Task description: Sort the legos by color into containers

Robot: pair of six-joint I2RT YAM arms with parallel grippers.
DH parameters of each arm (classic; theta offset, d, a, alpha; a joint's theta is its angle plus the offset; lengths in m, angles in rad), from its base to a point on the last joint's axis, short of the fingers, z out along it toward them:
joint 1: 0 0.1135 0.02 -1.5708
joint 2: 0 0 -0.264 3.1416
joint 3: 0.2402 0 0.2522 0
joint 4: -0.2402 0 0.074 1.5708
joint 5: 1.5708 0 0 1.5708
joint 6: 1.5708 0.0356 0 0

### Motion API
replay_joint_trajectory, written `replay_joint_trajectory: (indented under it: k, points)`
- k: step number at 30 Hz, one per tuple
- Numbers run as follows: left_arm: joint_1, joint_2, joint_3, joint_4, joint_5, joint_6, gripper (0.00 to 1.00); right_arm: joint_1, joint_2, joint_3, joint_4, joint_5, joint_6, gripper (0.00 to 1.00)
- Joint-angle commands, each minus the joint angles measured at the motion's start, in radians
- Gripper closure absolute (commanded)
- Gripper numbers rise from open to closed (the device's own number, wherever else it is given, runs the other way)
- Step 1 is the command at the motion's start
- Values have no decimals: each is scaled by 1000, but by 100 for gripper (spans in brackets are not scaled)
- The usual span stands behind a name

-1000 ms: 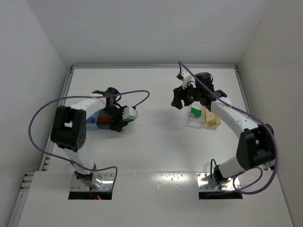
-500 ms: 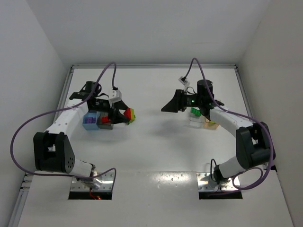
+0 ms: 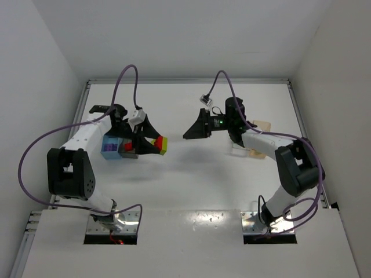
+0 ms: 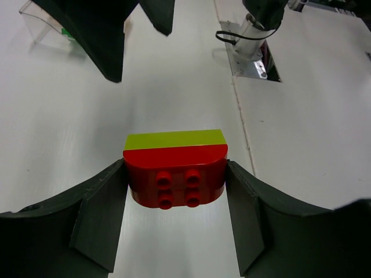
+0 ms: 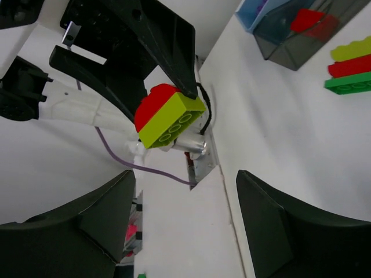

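Red rounded lego [image 4: 175,179] joined to yellow-green lego [image 4: 174,139], pinched by left tool [image 4: 177,174]; right tool [image 5: 185,200] spread.

**Robot test cell in a lab**

White panels [image 3: 52,52] are walling in a white table [image 3: 185,174] on three sides. Two robot arms [image 3: 87,134] are standing on metal base plates [image 3: 113,223] along the bottom of the frame — purple cables [image 3: 21,167] are looping loose around them.

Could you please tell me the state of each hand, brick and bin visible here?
left hand: shut on the brick stack.
right hand: open, empty.
brick stack: red and yellow-green joined, held aloft.
dark grey bin: upright, holds a red brick.
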Motion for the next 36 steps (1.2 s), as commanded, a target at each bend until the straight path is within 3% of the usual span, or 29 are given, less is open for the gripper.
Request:
replay_joint_trajectory:
  k: [1,10,20,28,34,36]
  points:
    - [-11,-5,71,-64,208,121,67,47,26,69,112,-26,78,29]
    - [-11,15,156,-64,208,110,67,153,109,112,235,26,236,31]
    - [-20,4,156,-64,208,101,67,192,164,212,235,35,245,33]
    - [-20,-14,156,-64,208,110,67,211,173,212,262,35,245,50]
    - [-20,-14,146,-64,208,128,67,220,173,192,282,15,245,72]
    - [-11,-14,137,-64,208,128,67,220,164,183,282,15,245,86]
